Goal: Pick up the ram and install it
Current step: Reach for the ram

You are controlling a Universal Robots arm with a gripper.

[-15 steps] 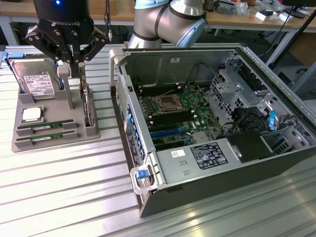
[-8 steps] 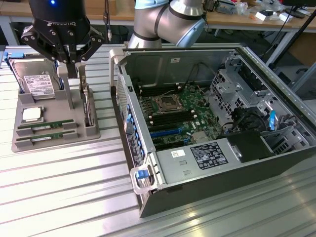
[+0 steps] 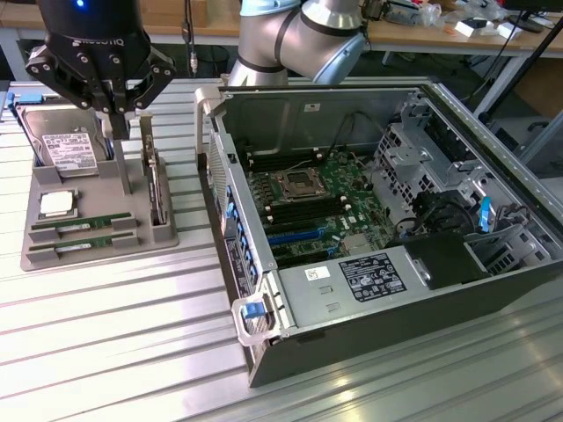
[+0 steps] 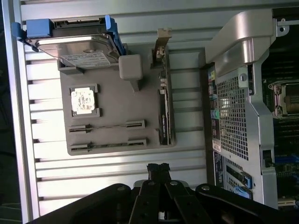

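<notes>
Ram sticks, two alike, lie side by side in narrow slots of the gray tray. The first stick is next to the square silver processor, and the second stick is by the tray's edge. Both are thin and green, and nothing touches them. The gripper hangs above the tray with its jaws pressed together and nothing between them. In the exterior view it sits over the tray's far end, close to the hard drive, which leans there. A circuit card stands on edge along the side of the tray that faces the computer case. The case lies open on the slatted metal table at the exterior view's right, with its motherboard exposed.
</notes>
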